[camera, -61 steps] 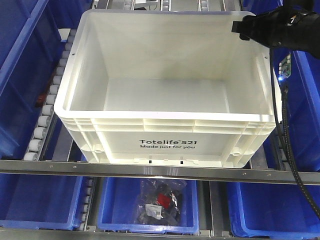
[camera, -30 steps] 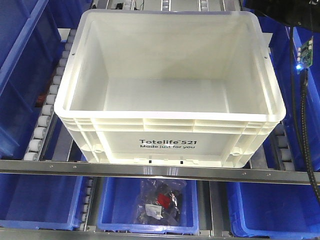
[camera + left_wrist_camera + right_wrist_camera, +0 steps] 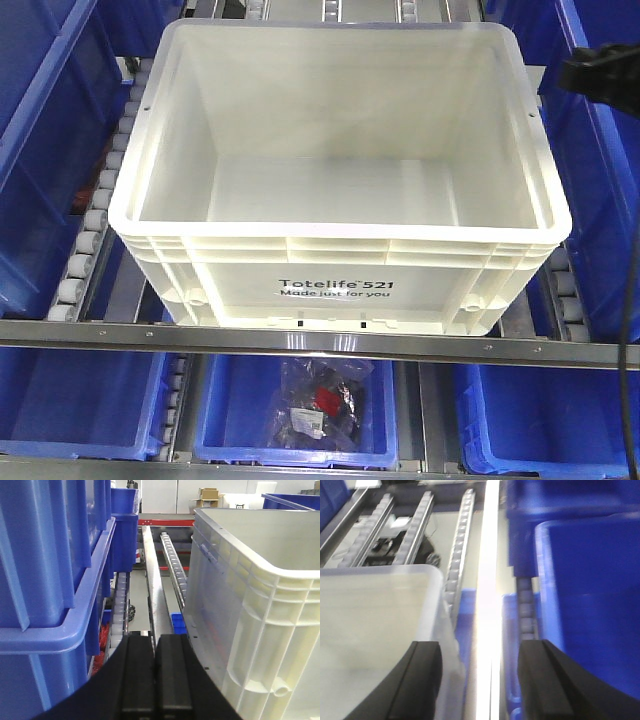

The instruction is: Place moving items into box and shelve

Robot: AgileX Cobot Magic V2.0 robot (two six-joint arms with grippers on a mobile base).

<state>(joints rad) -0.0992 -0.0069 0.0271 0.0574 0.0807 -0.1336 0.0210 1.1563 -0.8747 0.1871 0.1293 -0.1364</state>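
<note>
The box [image 3: 340,238] is a large white crate with black "Totelife 521" print, standing on the roller shelf; its visible floor is bare. The moving items are out of view in every frame. My left gripper [image 3: 155,639] is shut with nothing between its fingers, low in front of the gap between the box's left wall [image 3: 250,610] and a blue bin [image 3: 55,580]. My right gripper [image 3: 480,650] is open and holds nothing. Its left finger hangs to the right of the box, its right finger over a blue bin. The front view shows the right arm [image 3: 600,70] as a dark shape just right of the box.
Blue bins flank the box on the left [image 3: 40,130] and right [image 3: 600,220]. Roller tracks [image 3: 95,215] run along both sides. A metal rail [image 3: 320,342] crosses in front of the box. Below it, a blue bin holds a clear bag of small parts [image 3: 315,405].
The right arm was over the box's far right corner, then rose almost out of the frame, and now shows at the right edge outside the box. The box has not moved.
</note>
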